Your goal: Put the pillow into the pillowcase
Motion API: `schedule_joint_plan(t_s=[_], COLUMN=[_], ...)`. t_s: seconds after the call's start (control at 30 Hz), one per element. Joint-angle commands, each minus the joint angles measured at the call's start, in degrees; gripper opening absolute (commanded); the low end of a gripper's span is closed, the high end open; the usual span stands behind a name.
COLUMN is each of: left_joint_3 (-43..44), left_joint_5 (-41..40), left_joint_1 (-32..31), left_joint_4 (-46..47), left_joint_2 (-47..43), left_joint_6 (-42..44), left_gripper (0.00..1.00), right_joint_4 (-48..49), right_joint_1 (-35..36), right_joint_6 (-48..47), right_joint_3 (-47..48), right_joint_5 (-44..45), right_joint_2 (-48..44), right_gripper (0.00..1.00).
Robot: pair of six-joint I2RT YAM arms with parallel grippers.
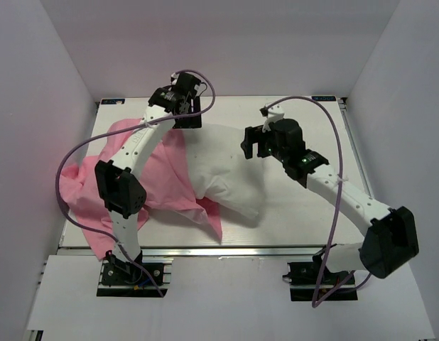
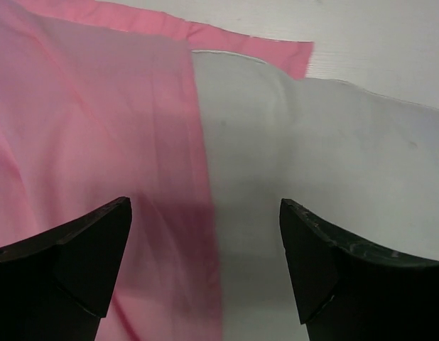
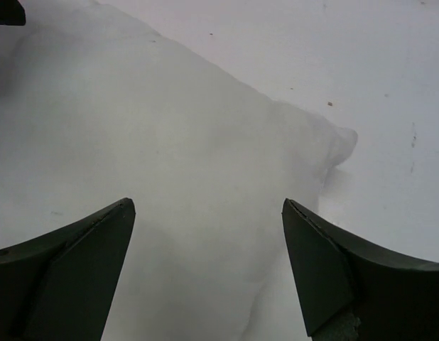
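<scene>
The white pillow [image 1: 223, 167] lies across the middle of the table. The pink pillowcase [image 1: 159, 181] is spread at the left, and its fabric overlaps the pillow's left end. My left gripper [image 1: 185, 121] is over the far edge where pink meets white. In the left wrist view it [image 2: 205, 234] is open and empty, with the pillowcase [image 2: 99, 128] on the left and the pillow [image 2: 326, 156] on the right. My right gripper [image 1: 249, 143] is over the pillow's far right part. In the right wrist view it [image 3: 209, 234] is open just above the pillow [image 3: 155, 142].
The white table [image 1: 312, 206] is bare to the right of the pillow, and it also shows in the right wrist view [image 3: 361, 64]. White walls enclose the left, back and right sides. A metal rail [image 1: 226, 250] runs along the near edge.
</scene>
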Motion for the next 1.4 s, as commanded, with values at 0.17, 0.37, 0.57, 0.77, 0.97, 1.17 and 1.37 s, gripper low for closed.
schedule_joint_plan(t_s=[0.17, 0.37, 0.57, 0.77, 0.97, 1.17, 1.37], left_joint_3=[0.2, 0.2, 1.4, 0.4, -1.1, 6.1, 8.3], left_joint_5=[-4.1, -6.2, -3.1, 1.5, 10.0, 24.5, 29.0], left_joint_1=[4.2, 5.1, 5.3, 5.3, 5.3, 1.6, -10.5], left_joint_4=[-2.9, -3.1, -0.8, 5.6, 13.0, 15.0, 18.3], left_joint_2=[1.4, 2.7, 4.2, 1.6, -3.3, -6.3, -11.1], left_joint_6=[3.5, 4.3, 6.4, 10.2, 13.4, 13.3, 11.6], left_gripper=[0.76, 0.51, 0.07, 0.00, 0.00, 0.00, 0.00], right_joint_4=[2.5, -3.1, -7.8, -16.0, -24.1, -10.4, 18.1], right_joint_1=[-3.5, -4.9, -7.8, -7.2, -3.8, -3.5, 1.2], right_joint_6=[-7.1, -11.2, -14.8, -17.4, -30.0, -23.4, -17.4], right_joint_3=[16.5, 29.9, 42.2, 53.6, 53.1, 38.7, 5.9], right_joint_5=[-16.8, -27.8, -48.3, -57.9, -66.7, -56.6, -40.4], right_joint_2=[15.3, 28.1, 41.4, 53.9, 53.3, 30.2, -0.3], right_gripper=[0.89, 0.89, 0.89, 0.89, 0.00, 0.00, 0.00])
